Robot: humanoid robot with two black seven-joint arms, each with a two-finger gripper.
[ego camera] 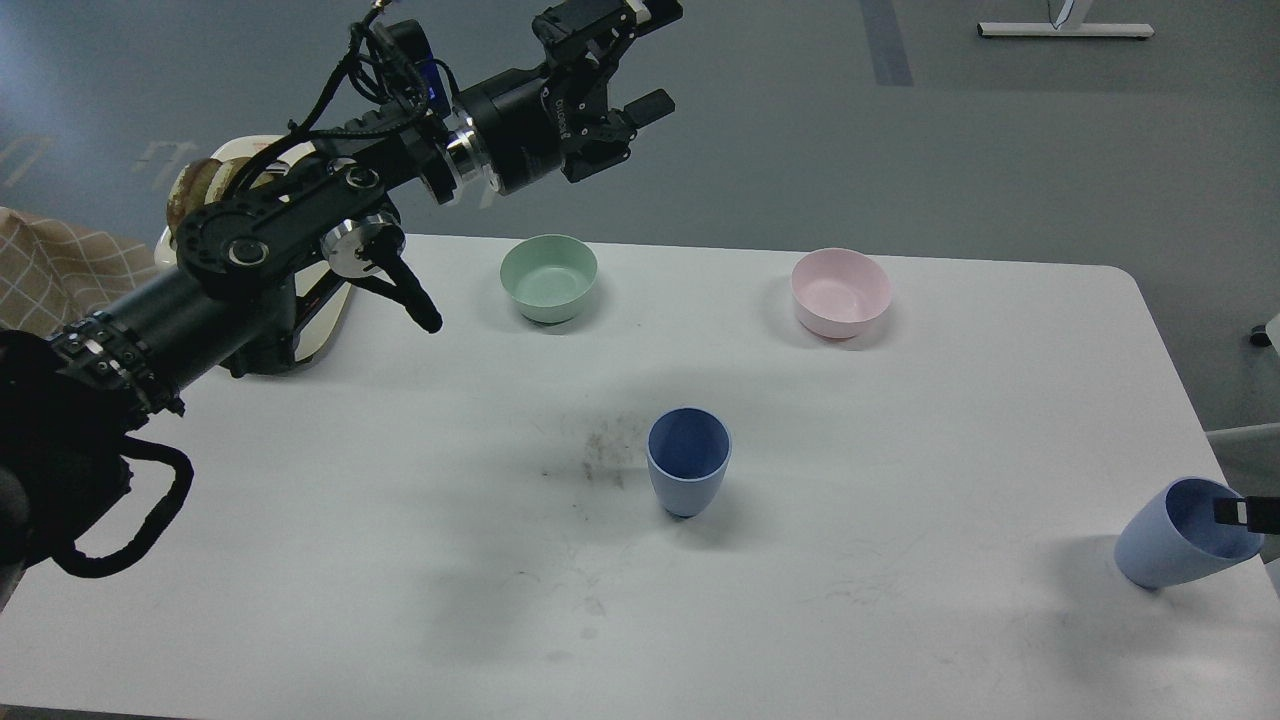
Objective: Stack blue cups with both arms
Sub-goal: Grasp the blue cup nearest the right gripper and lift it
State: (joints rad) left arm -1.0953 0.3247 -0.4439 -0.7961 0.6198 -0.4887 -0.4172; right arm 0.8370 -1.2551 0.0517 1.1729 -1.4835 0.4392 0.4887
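Standing upright near the middle of the bench [900, 640], one blue cup [688, 462] rests on its narrow rounded base with its mouth open to the ceiling and its long axis vertical, which reads as a good receiving posture for a second cup dropped in from above. The other blue cup [1180, 540] is at the right edge of the view, close to the bench's right side, tilted so that its mouth faces up and to the right and its long axis leans that way; a small black finger of the right gripper [1243, 513] hooks over its rim, so the tilt likely comes from being held there, though the rest of that gripper is out of view and I cannot tell how far its fingers are closed. The two cups are well apart. Behind them, near the far edge, sit a mint-green bowl [549, 277] and a pink bowl [840, 291], both upright and clear of the cups. The left gripper [640, 60] hangs high above the back of the bench near the middle, fingers spread wide with nothing between them, well away from either cup.
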